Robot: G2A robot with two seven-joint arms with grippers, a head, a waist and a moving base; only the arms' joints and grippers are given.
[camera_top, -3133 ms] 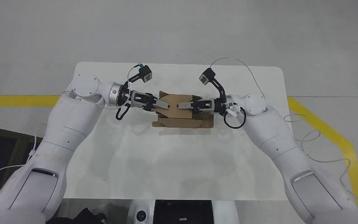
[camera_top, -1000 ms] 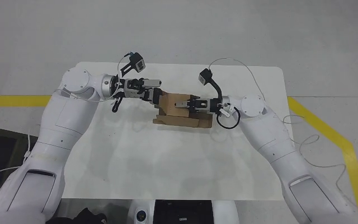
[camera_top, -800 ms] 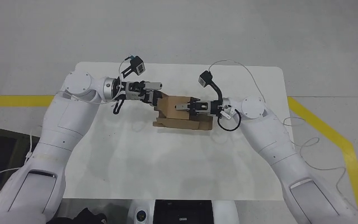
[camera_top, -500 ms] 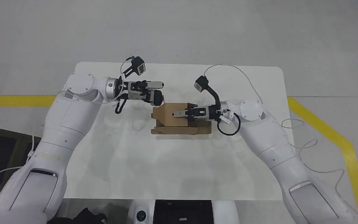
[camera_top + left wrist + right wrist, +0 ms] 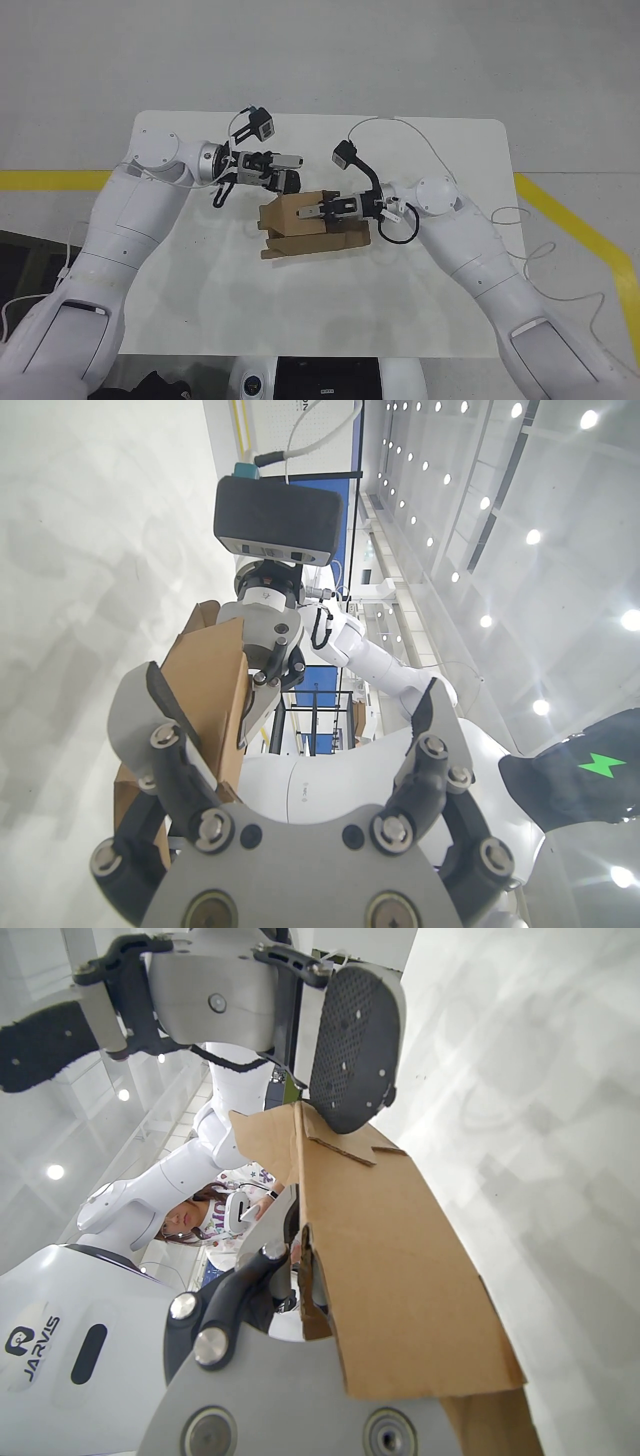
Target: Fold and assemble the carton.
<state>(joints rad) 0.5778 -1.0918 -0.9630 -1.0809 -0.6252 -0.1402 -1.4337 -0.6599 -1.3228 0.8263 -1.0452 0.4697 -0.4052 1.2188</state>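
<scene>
1. Roughly above the middle of the smooth white table [image 5: 200, 300] the carton is held in the air [image 5: 282, 218], made of brown corrugated card. It is half-folded with rough-edged flaps, and its underside is hidden.
2. Reaching in from the right, the right gripper [image 5: 320, 211] is clamped on a carton panel. One finger lies behind the card, unseen.
3. At the carton's far-left corner the left gripper [image 5: 291, 170] is spread wide and grips nothing. One dimpled black pad [image 5: 350, 1053] touches the card edge.
</scene>
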